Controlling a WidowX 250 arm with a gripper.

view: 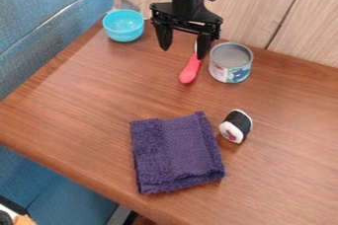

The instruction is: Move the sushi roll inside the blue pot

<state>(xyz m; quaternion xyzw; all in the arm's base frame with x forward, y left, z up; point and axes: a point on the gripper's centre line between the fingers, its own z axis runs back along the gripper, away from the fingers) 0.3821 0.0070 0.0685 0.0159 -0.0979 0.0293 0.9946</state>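
Observation:
My gripper (184,51) hangs over the back of the table, open, with a red-handled utensil between its two fingers. The sushi roll (236,126), black around the middle with white ends, lies on the wood right of the purple cloth, well in front of the gripper and to its right. A round light-blue bowl (123,25), the only blue vessel in view, stands at the table's back left corner, left of the gripper. Its inside looks empty.
A folded purple cloth (176,153) lies near the front middle of the table (79,98). A tin can (230,62) stands just right of the gripper, and a red-handled utensil (190,70) lies beside it. A wooden wall panel rises behind.

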